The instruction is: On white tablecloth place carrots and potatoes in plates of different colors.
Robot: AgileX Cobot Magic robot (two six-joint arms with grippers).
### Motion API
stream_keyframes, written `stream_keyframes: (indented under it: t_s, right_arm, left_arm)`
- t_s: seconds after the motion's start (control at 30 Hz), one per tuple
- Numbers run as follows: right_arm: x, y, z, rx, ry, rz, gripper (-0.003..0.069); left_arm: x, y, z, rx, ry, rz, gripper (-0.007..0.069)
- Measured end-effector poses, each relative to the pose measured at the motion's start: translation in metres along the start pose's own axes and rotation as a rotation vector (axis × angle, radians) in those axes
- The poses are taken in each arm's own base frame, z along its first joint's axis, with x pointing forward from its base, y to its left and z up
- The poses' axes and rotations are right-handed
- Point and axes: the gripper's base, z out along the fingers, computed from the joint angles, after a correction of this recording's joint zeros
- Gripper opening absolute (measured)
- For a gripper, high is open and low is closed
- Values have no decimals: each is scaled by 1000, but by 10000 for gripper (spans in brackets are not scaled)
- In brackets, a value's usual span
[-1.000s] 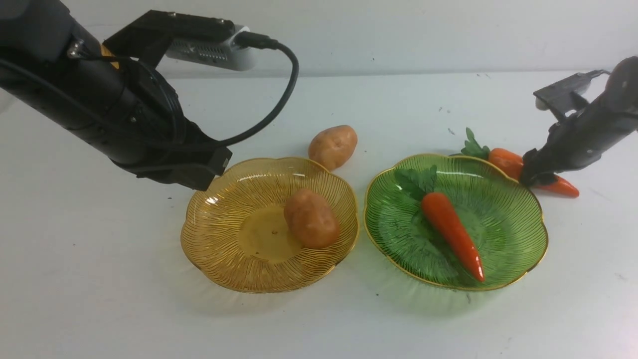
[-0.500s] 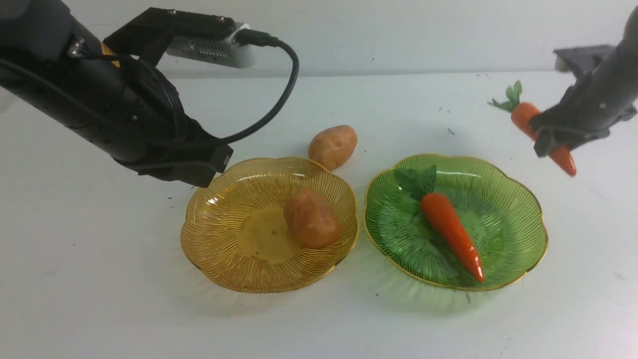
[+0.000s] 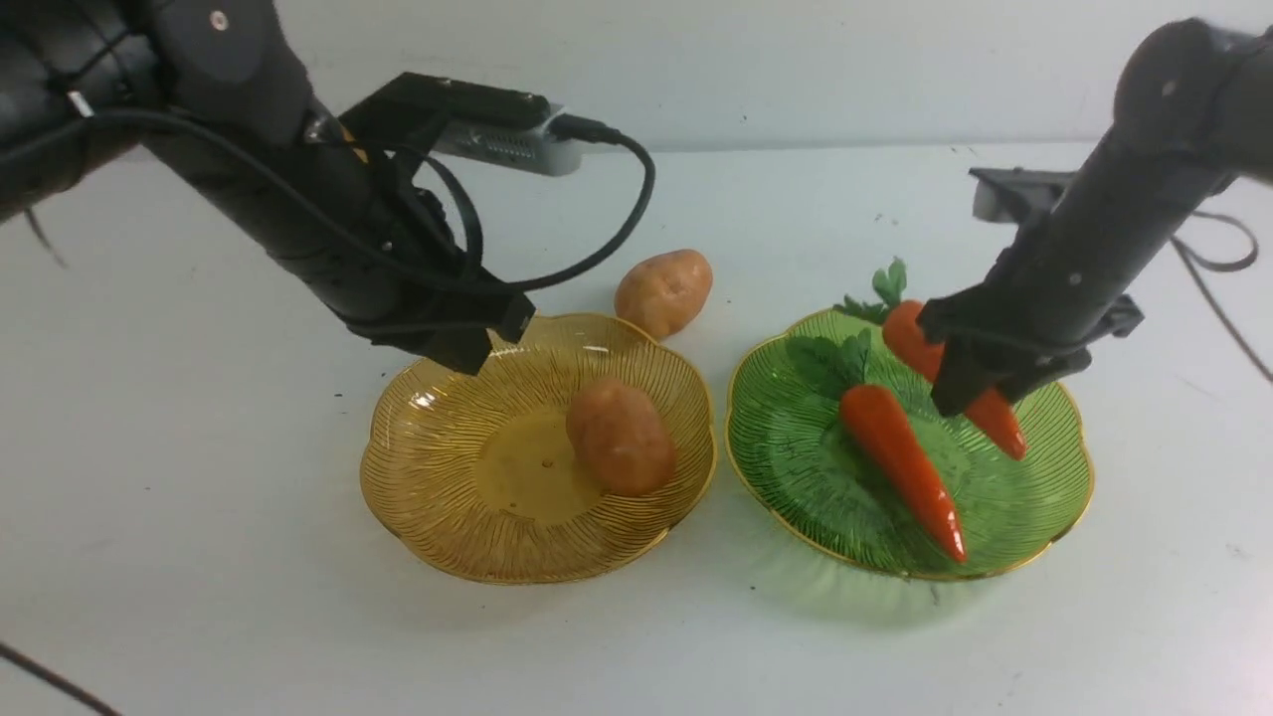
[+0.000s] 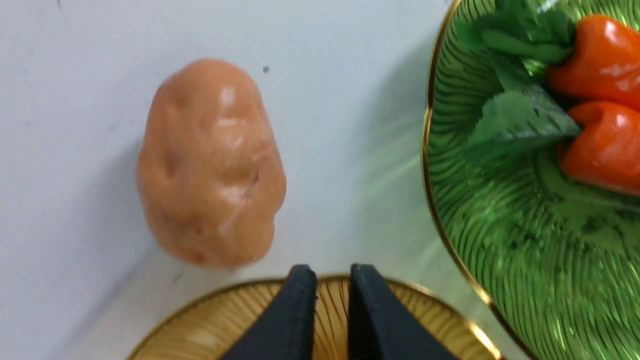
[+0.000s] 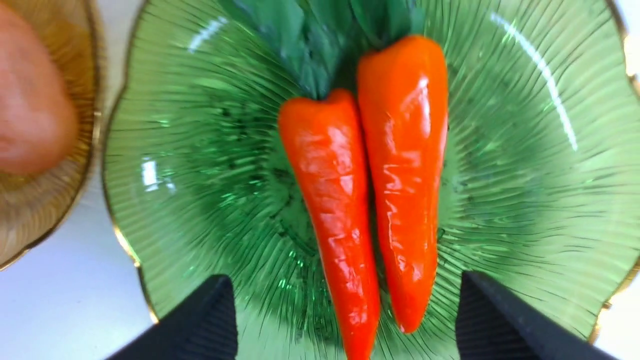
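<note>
The white tablecloth (image 3: pixel 199 557) is smooth and plain, with a few dark specks. The left arm slants down from the table's left side. The left gripper (image 3: pixel 467 348) hangs over the amber plate's (image 3: pixel 438 467) far rim, empty and all but closed. The right arm angles in from the right. The right gripper (image 3: pixel 980 393) is spread wide above the green plate (image 3: pixel 796 467), touching nothing.

Both plates are translucent, ribbed, scalloped and gold-rimmed, side by side mid-table. One lumpy, dimpled potato (image 3: pixel 622 438) lies in the amber plate; the other potato (image 3: pixel 664 291) sits on the cloth just behind it. Two glossy, tapered carrots (image 3: pixel 900 467) (image 3: pixel 905 336) lie side by side in the green plate.
</note>
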Motion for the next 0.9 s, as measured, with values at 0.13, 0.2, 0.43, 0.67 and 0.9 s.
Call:
stream_keyframes:
  t_s: [0.13,0.2,0.43,0.67,0.9]
  right_arm:
    - [2,4,-19,6,-39,-29,506]
    - [3,5,-25,16,-52,-40,501]
    - [5,6,-32,25,-65,-50,496]
    - [5,6,-32,25,-64,-51,496]
    - [5,6,-32,24,-62,-51,496]
  left_arm:
    - [-5,-1,29,-47,-58,32,242]
    - [-4,3,37,-83,-59,48,335]
    - [-5,17,49,-213,-106,47,654]
    - [9,23,94,-215,-96,12,683]
    - [15,23,108,-203,-82,3,608]
